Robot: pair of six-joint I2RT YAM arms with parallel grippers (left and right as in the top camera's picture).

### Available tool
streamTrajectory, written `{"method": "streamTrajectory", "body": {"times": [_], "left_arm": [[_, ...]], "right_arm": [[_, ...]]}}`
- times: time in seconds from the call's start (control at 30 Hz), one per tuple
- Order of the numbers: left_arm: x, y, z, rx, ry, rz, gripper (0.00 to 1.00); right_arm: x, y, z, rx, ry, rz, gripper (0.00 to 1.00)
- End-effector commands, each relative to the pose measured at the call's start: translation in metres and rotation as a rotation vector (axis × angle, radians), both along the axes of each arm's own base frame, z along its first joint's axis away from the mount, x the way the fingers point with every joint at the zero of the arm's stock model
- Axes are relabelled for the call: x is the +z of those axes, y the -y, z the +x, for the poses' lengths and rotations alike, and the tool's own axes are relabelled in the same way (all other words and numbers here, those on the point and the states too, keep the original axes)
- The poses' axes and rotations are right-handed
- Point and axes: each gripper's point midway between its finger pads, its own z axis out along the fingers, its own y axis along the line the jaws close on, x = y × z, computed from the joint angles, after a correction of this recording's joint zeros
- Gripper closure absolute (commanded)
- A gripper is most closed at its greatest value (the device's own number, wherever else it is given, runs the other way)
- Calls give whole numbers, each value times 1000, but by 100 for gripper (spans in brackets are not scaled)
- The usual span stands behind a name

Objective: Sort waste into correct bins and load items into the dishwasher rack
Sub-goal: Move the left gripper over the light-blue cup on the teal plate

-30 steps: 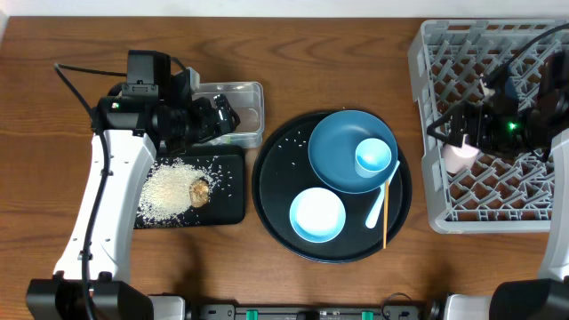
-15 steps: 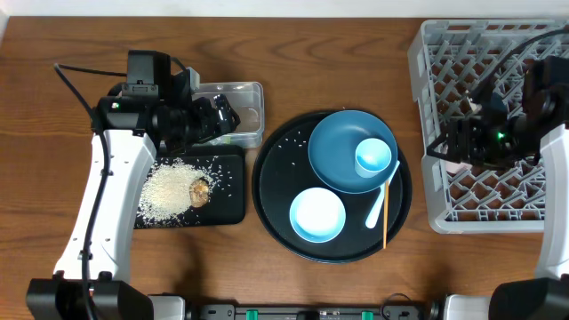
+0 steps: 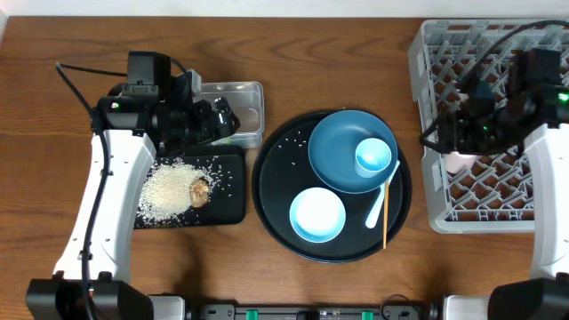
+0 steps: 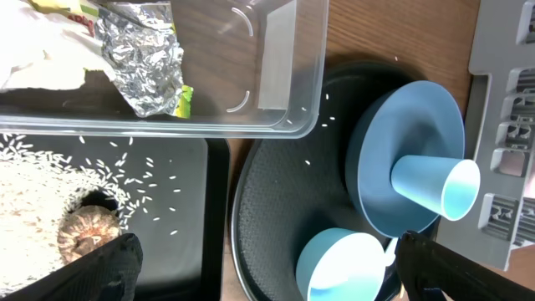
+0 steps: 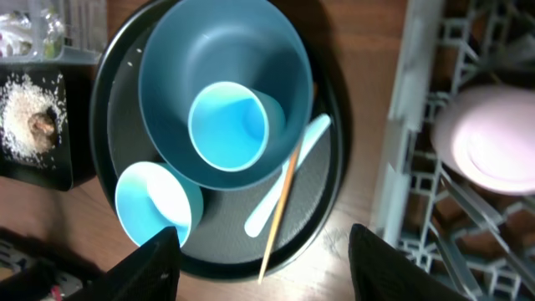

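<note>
Your left jaws hang open, clear tub [image 4: 288, 92] and crinkly foil [image 4: 146, 58] just ahead. Right jaws open too, smooth pink cup [image 5: 489, 138] ahead-right in the lattice rack [image 5: 399, 125].

This looks like a robotics lab bench staged as a dish station. My left arm [image 3: 100, 200] and right arm [image 3: 553, 209] stand at a wooden table [image 3: 356, 53] bearing a grey dishwasher rack [image 3: 484, 191] and a clear waste tub [image 3: 253, 87].
</note>
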Motion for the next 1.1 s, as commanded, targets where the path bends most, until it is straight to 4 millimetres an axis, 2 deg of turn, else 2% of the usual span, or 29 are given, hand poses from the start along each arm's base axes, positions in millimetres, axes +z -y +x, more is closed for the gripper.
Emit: {"method": "streamTrajectory", "body": {"times": [0.0,0.17,0.37,0.4,0.43,0.47,0.53,0.6,0.67,0.73,0.87,0.9,1.07], "left_arm": [[1,-12,2,4,17,24,2],[-1,-23,0,33,-4,25,2],[-4,-22,-4,33,-21,24,1],[-4,-22,-4,33,-21,24,4],[-4,-22,-3,33,-20,22,11],[-4,-21,-4,30,-20,20,25],[-4,-19,-3,24,-17,16,72],[-3,-16,-3,15,-12,16,93],[-2,-11,-2,1,-6,11,94],[0,2,-3,-33,4,-15,94],[7,34,-1,-124,53,-45,94],[10,47,0,-162,78,-47,94],[20,97,8,-237,162,-87,94]], "right_arm": [[0,-16,3,20,11,-9,41],[1,-44,11,65,51,-49,42],[-1,-71,16,70,86,-152,50],[-1,-73,18,70,99,-179,51],[-1,-74,20,64,113,-211,52],[-1,-73,22,54,130,-252,53],[0,-69,25,21,150,-329,55],[0,-63,25,-15,152,-371,60],[-1,-61,24,-39,143,-376,66],[-1,-58,24,-69,135,-369,66],[0,-52,27,-101,134,-364,48],[0,-49,27,-107,131,-365,42],[-4,-26,24,-166,87,-373,39]]}}
